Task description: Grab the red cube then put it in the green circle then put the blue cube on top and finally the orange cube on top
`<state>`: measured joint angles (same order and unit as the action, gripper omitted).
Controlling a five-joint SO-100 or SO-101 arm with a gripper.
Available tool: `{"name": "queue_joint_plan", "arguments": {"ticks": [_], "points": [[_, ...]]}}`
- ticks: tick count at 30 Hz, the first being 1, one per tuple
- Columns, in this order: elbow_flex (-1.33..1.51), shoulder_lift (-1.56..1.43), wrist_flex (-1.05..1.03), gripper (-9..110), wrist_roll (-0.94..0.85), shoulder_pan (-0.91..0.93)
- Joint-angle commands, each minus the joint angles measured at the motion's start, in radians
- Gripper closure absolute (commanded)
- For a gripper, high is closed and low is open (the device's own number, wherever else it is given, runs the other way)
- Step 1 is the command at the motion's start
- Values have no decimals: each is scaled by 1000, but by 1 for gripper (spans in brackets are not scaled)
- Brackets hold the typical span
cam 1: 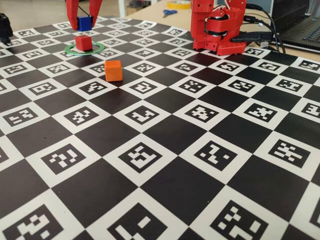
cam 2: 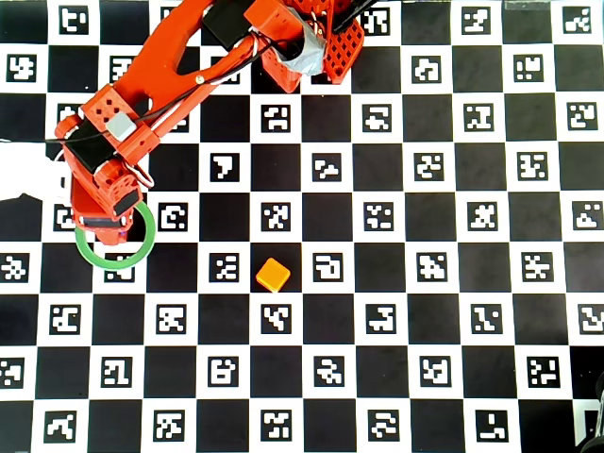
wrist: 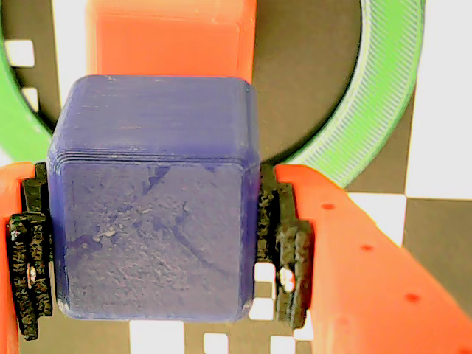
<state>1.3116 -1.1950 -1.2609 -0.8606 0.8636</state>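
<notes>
Matte blue cube (wrist: 151,221) with rounded edges, clamped by end effector (wrist: 155,247).

Checkerboard table (cam 1: 165,165): green circle (cam 1: 98,48) around red cube (cam 1: 83,42); orange cube (cam 1: 113,70) apart.

Blue cube (cam 1: 84,23), red cube (cam 1: 83,42), orange cube (cam 1: 113,70), green circle (cam 1: 98,48), black-and-white checkerboard table (cam 1: 165,150).

Robotics lab or office bench: black-and-white checkerboard mat of printed fiducial markers (cam 1: 165,150), wooden desk (cam 1: 165,20), blue-handled scissors (cam 1: 169,12), black laptop (cam 1: 305,30), cables.
</notes>
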Motion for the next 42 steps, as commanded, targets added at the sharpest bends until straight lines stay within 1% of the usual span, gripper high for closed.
{"name": "queue_joint_plan", "arguments": {"ticks": [1, 22, 24, 27, 31, 33, 42], "points": [[-9, -26, 20, 94, 3, -9], [29, -9, 66, 93, -2, -3], [29, -9, 69, 90, 12, 0], [29, -11, 72, 79, 18, 3], [31, -14, 77, 71, 28, 11], [31, -14, 78, 66, 28, 12], [31, -23, 87, 56, 41, 17]]}}
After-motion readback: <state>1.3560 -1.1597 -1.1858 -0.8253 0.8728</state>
